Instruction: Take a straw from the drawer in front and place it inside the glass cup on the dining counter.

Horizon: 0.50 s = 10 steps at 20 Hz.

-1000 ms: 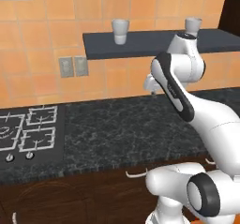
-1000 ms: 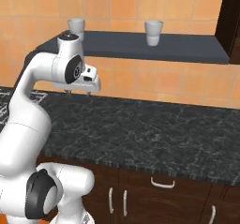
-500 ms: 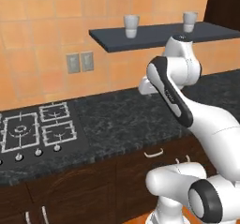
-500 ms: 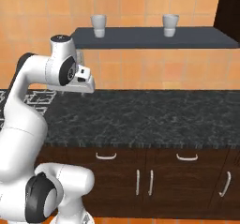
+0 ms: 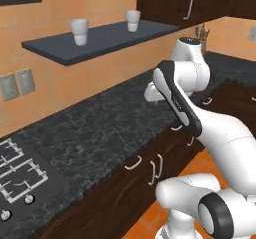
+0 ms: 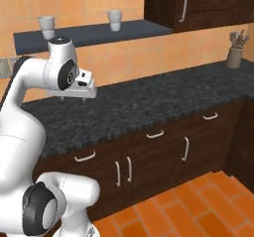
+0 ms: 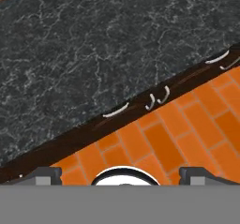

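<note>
Pincer [image 6: 64,98] over floor in front of black worktop [image 6: 149,102], nothing held

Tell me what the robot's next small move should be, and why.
Probably keep turning the base to the right, with the hand held up as it is. The hand is open and empty above the floor in front of the worktop, and every drawer front in sight is shut, so no straw can be reached yet.
</note>
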Tool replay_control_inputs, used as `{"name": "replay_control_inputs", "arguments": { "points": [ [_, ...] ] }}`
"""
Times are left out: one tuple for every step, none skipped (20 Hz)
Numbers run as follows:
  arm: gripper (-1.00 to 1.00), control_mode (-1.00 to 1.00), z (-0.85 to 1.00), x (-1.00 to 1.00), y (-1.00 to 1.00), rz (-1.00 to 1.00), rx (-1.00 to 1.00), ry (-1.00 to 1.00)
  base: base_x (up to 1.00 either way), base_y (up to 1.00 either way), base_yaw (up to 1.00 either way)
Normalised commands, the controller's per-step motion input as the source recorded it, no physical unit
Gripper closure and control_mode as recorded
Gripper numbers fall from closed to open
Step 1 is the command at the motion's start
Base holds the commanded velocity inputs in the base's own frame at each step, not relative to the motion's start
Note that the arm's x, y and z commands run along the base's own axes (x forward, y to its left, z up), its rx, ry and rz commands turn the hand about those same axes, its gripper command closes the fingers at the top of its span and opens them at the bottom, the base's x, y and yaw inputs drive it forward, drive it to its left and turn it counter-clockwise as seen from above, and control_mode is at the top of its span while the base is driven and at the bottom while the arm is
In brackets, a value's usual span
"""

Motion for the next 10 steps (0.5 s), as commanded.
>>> {"name": "replay_control_inputs", "arguments": {
  "points": [
    [-1.00, 1.00, 0.00, 0.00, 0.00, 0.00, 0.00, 0.00, -0.25, 0.58, -0.68],
    [-1.00, 1.00, 0.00, 0.00, 0.00, 0.00, 0.00, 0.00, -0.35, 0.59, -0.66],
    [-1.00, 1.00, 0.00, 0.00, 0.00, 0.00, 0.00, 0.00, -0.45, 0.60, -0.65],
    [-1.00, 1.00, 0.00, 0.00, 0.00, 0.00, 0.00, 0.00, -0.49, 0.61, -0.64],
    [-1.00, 1.00, 0.00, 0.00, 0.00, 0.00, 0.00, 0.00, -0.57, 0.63, -0.62],
    [-1.00, 1.00, 0.00, 0.00, 0.00, 0.00, 0.00, 0.00, -0.67, 0.69, -0.59],
    [-1.00, 1.00, 0.00, 0.00, 0.00, 0.00, 0.00, 0.00, -0.68, 0.76, -0.53],
    [-1.00, 1.00, 0.00, 0.00, 0.00, 0.00, 0.00, 0.00, -0.56, 0.79, -0.47],
    [-1.00, 1.00, 0.00, 0.00, 0.00, 0.00, 0.00, 0.00, -0.47, 0.81, -0.43],
    [-1.00, 1.00, 0.00, 0.00, 0.00, 0.00, 0.00, 0.00, -0.37, 0.80, -0.40]
  ]
}}
